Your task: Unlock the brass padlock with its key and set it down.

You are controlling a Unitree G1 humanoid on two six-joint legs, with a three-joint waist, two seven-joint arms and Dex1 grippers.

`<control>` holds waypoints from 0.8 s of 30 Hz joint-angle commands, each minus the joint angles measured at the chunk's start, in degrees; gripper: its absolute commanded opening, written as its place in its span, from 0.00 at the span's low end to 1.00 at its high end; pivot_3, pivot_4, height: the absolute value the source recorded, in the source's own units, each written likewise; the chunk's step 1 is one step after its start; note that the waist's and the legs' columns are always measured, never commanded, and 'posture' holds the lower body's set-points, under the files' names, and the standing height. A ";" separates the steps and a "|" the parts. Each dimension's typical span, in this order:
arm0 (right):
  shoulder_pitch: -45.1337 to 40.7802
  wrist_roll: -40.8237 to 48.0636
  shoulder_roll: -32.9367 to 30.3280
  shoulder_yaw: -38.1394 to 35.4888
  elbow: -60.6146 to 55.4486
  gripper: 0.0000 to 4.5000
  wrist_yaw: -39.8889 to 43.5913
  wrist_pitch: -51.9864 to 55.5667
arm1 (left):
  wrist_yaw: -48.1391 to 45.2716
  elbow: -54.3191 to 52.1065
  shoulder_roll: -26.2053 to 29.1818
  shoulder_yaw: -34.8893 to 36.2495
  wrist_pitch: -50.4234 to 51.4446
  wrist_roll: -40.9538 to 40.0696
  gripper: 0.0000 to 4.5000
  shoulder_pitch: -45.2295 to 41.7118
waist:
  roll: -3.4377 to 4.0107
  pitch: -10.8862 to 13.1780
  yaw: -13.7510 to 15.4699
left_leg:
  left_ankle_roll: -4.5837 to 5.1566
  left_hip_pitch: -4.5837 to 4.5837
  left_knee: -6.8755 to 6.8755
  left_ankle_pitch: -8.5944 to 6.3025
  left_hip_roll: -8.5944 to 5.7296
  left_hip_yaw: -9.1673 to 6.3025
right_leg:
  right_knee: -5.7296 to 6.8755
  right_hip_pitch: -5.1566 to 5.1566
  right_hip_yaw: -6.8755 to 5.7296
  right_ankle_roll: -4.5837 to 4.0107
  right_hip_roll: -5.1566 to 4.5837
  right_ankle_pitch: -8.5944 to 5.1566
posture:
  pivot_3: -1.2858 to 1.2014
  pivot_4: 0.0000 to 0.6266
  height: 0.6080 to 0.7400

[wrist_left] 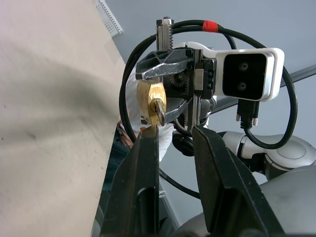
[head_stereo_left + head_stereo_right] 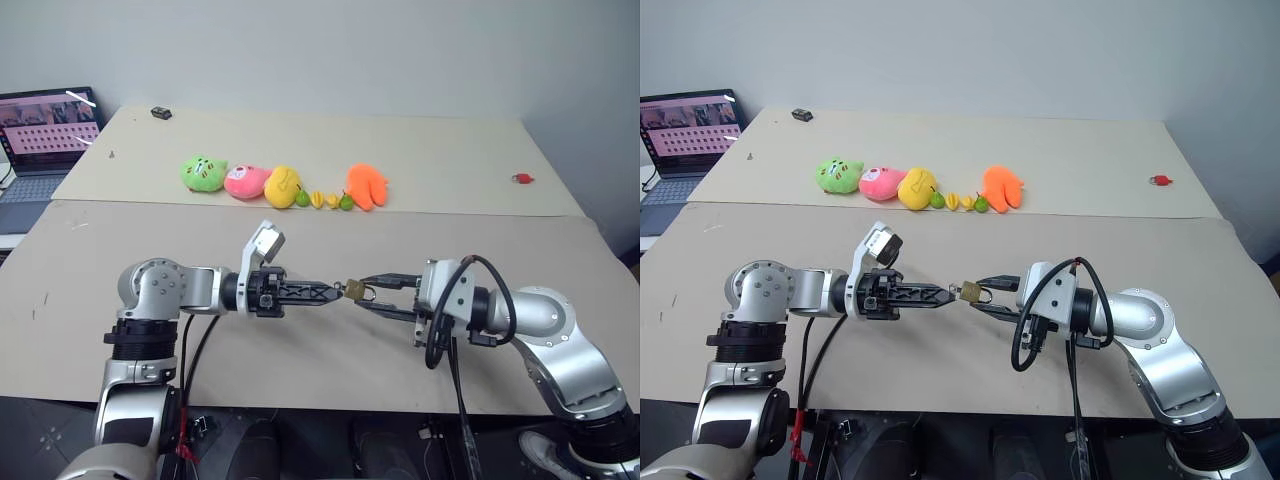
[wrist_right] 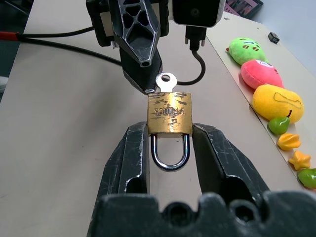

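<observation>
Both my grippers meet above the near table. With my right gripper I hold the brass padlock by its body, one black finger pressed on each side, so the jaws stand only as wide as the lock. Its silvery shackle hangs back between my fingers and looks seated in the body. Out of the lock's far face sticks the key, its round silver head showing. My left gripper points level at the lock from the other side; its fingers are partly closed, and one fingertip sits right at the key, though I cannot tell whether I actually grip it.

The padlock is lifted off the table, in the air between my two arms.

On the far table lies a row of plush toys: green, pink, yellow, some small ones, then orange. Well apart to the right is a small red item, and near the back left corner a small black object. A laptop stands open at the left edge.
</observation>
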 commanded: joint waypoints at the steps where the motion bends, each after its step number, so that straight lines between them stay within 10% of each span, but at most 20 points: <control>1: -0.18 0.79 -0.57 -2.27 -2.54 0.20 -0.41 -0.24 | 0.20 1.01 0.23 -0.58 -3.37 1.94 0.25 0.50 | 0.00 0.00 0.02 | 0.00 0.00 0.00 0.00 0.00 0.00 | 0.00 0.00 0.00 0.00 0.00 0.00 | 0.52 0.24 0.83; 24: -0.28 0.58 -0.67 -2.42 -1.94 0.20 -0.31 -0.67 | 1.95 0.89 -2.29 0.09 -3.62 1.13 0.25 -1.45 | 0.00 0.00 0.03 | 0.00 -0.01 0.00 0.00 0.00 0.00 | 0.00 0.00 0.00 0.00 0.00 0.00 | 0.52 0.24 0.83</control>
